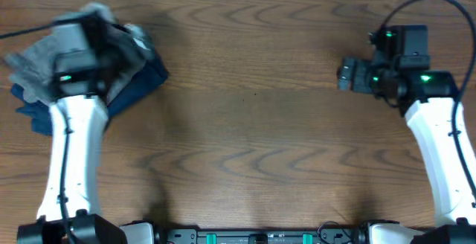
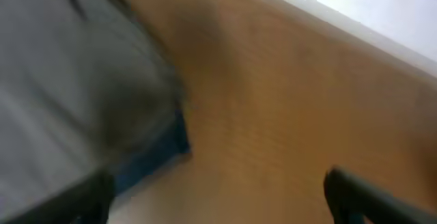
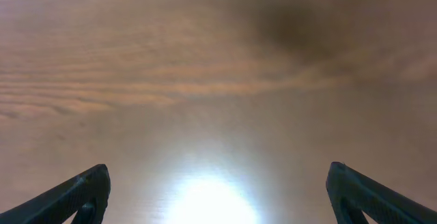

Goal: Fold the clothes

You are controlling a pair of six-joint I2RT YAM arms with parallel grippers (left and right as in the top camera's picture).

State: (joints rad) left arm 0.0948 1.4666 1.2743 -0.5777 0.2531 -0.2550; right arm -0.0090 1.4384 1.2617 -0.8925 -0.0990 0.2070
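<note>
Overhead view puts the grey pants [image 1: 33,62] in a rumpled heap at about ten o'clock on the wooden table [image 1: 253,125]; they lie on top of a dark blue garment [image 1: 145,80], whose edge pokes out at four o'clock of the heap; the left arm [image 1: 71,147] reaches up from seven o'clock and its wrist covers the middle of the pile, with its fingertips showing, blurred, at the pile's upper right edge. Left wrist view is blurred; the left gripper [image 2: 218,179] has both fingers spread wide, with bare wood between them and nothing clamped; grey cloth fills the nine to eleven o'clock part of that picture, with a strip of blue at its lower edge; the nine o'clock finger [image 2: 85,197] sits at the cloth's border, and whether it touches cannot be told. The right arm [image 1: 439,140] rises from five o'clock to about two o'clock, well apart from the pile; the right gripper [image 3: 218,173] is likewise wide open and empty over bare table, with a bright glare [image 3: 205,203] at six o'clock.
</note>
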